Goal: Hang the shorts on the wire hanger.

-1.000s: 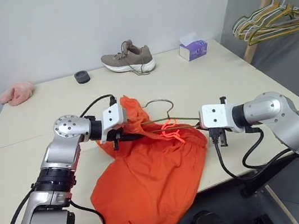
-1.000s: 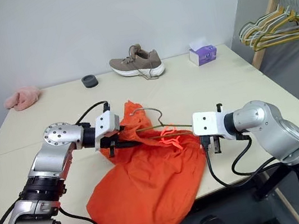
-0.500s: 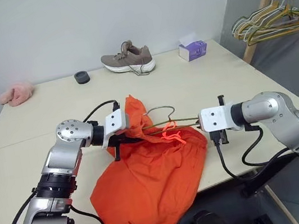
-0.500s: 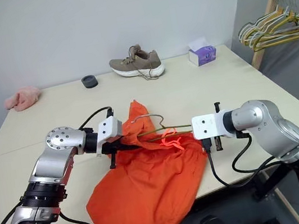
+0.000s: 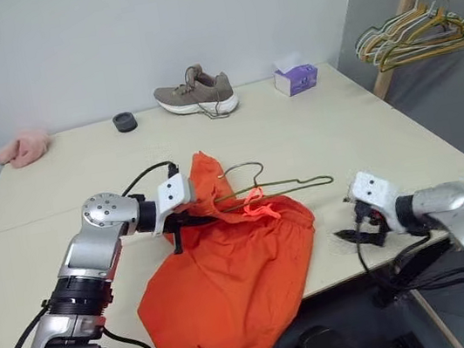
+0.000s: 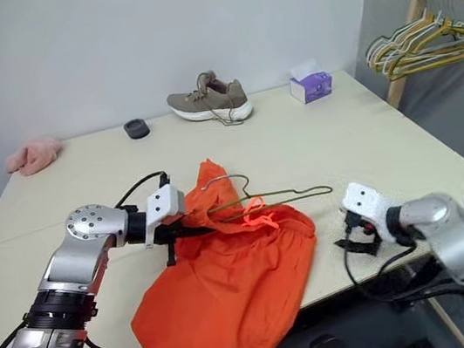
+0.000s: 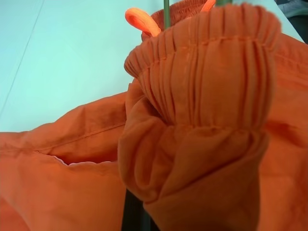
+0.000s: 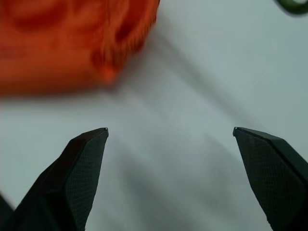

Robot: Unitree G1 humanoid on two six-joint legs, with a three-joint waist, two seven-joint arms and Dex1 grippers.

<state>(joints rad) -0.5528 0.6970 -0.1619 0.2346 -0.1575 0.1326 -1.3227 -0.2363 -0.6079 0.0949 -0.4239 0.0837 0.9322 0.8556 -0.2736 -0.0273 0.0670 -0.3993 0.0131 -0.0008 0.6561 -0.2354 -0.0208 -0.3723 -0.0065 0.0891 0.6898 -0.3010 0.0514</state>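
Your right tool [image 5: 347,233] has let go of the hanger [image 5: 283,187] and dropped to the bench [image 5: 341,135] edge, fingers spread wide over bare surface. Your left tool [image 5: 188,222] stays clamped, apparently on the shorts' [image 5: 231,280] gathered waistband. Hanger wire lies across the shorts, hook raised.

We can't make out any readable text here, no labels, brand names or numbers on anything, and the purple tissue box [image 5: 297,80] is too small to read.
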